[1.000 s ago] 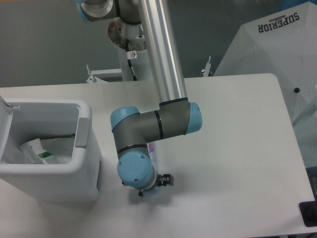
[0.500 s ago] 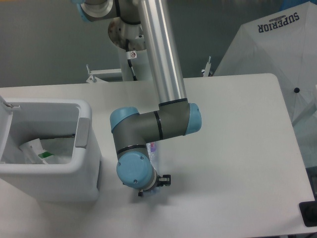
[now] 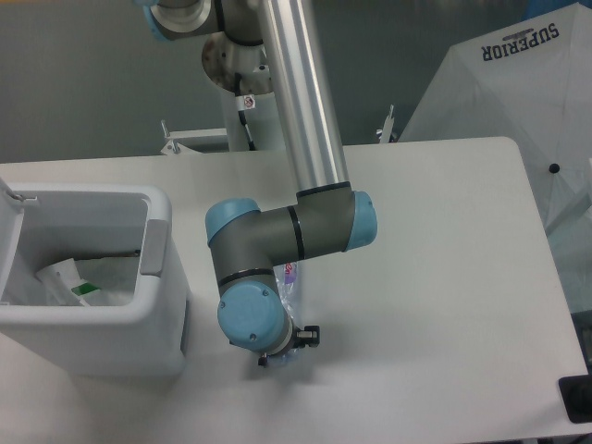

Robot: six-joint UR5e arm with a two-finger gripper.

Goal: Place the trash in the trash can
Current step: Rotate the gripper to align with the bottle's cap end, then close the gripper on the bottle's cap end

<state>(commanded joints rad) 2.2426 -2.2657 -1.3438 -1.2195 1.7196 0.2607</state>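
Observation:
The trash can [image 3: 155, 242] stands at the left of the table with its lid [image 3: 7, 202] swung open. Inside it, on the white liner, lies the crumpled white wrapper with green print [image 3: 74, 282]. Only a sliver of the clear bottle [image 3: 290, 277] with its red-purple label shows, just right of the arm's blue wrist joint. My gripper [image 3: 285, 348] hangs under that wrist, right of the can and directly over the bottle. The wrist hides its fingers, and only small black parts stick out, so I cannot see whether it grips the bottle.
An open white umbrella [image 3: 518, 83] printed SUPERIOR stands beyond the table's right back corner. A black object [image 3: 578, 400] sits at the front right edge. A metal bracket [image 3: 185, 139] is at the table's back edge.
The wrist has hardly moved. A little more of the bottle's label now shows to its right.

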